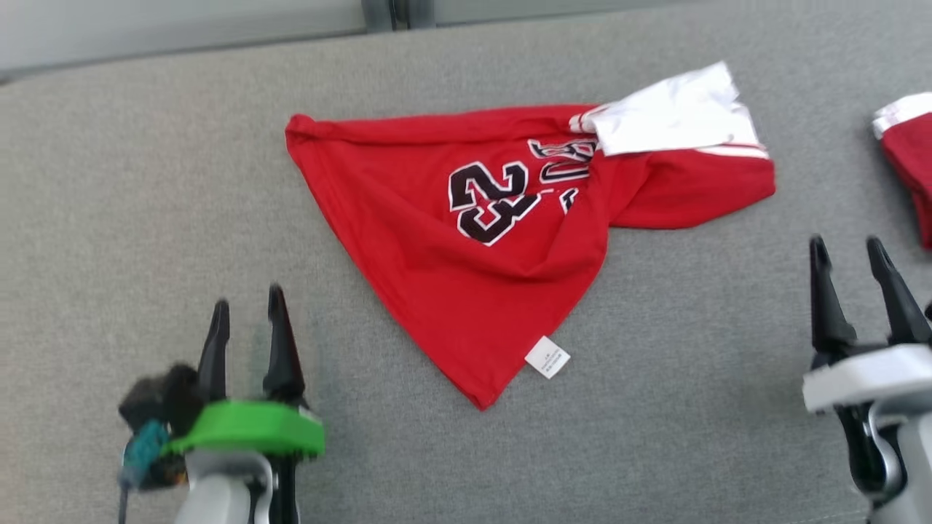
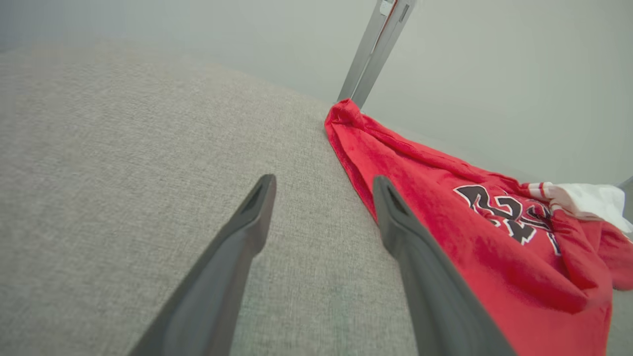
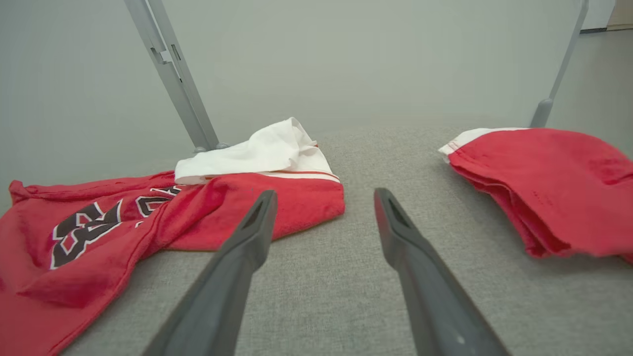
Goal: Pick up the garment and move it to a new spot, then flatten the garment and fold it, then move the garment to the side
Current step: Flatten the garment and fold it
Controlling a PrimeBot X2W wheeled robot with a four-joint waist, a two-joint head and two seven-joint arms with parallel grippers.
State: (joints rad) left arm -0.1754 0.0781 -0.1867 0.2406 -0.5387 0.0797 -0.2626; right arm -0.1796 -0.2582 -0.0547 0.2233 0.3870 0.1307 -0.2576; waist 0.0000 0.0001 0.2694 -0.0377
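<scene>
Left pincer (image 1: pixel 247 300) hangs over bare grey surface (image 1: pixel 109 182), fingers apart, holding nothing. To its right, near but apart, the red garment (image 1: pixel 437 240) lies bunched mid-surface (23 sideways, white section flipped over at top right, care tag (image 1: pixel 547 356) by the bottom point). Right pincer (image 1: pixel 847 246) is also spread & empty, off the garment's right end. Prob. the flatten step is in hand: next move needs 2 grips on opposite edges, pulling apart. Plenty of room left & front. The surface's back edge is close, & a 2nd red folded stack (image 1: pixel 910 153) crowds the far right.
</scene>
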